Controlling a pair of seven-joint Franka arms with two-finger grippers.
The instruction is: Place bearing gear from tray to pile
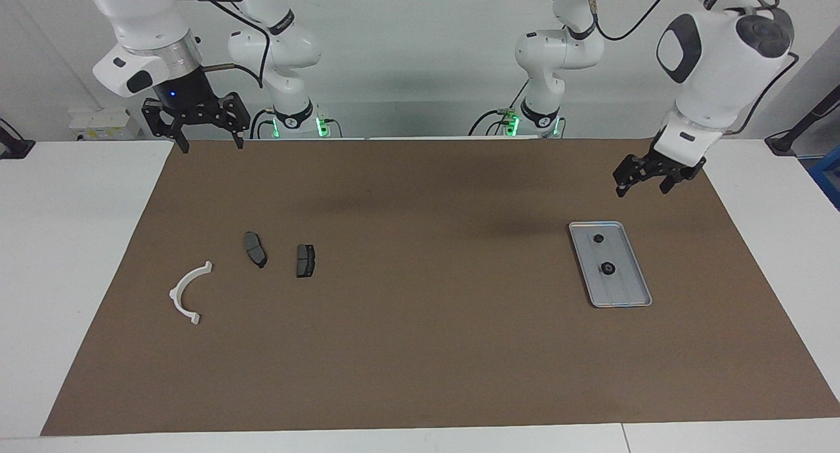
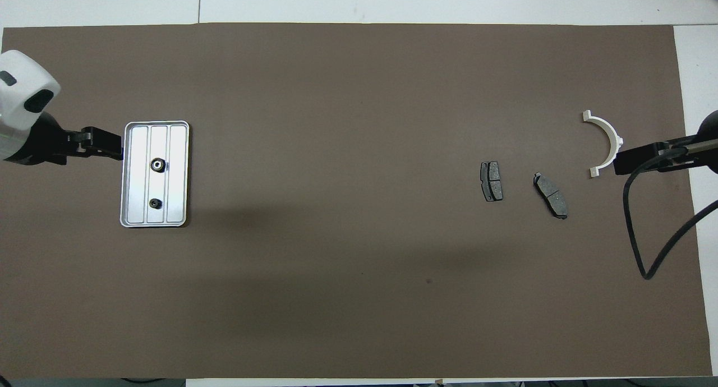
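The silver ribbed tray [image 1: 628, 290] [image 2: 174, 151] lies on the brown mat toward the left arm's end. Two small dark round gears sit in it. The larger one [image 1: 608, 268] [image 2: 158, 164], with a pale centre, is farther from the robots than the smaller one [image 1: 598, 238] [image 2: 154, 203]. My left gripper [image 1: 642, 189] [image 2: 115, 146] hangs open and empty over the mat beside the tray's rim. The pile is a white half-ring bracket [image 1: 187, 292] [image 2: 607, 134] and two dark brake pads [image 1: 255, 249] [image 1: 305, 260] [image 2: 551, 195] [image 2: 491, 181]. My right gripper [image 1: 213, 146] [image 2: 617, 165] waits open, raised over the mat's edge by the bracket.
The brown mat [image 1: 420, 348] covers most of the white table. A black cable [image 2: 645, 247] loops down from the right arm over the mat near the pile.
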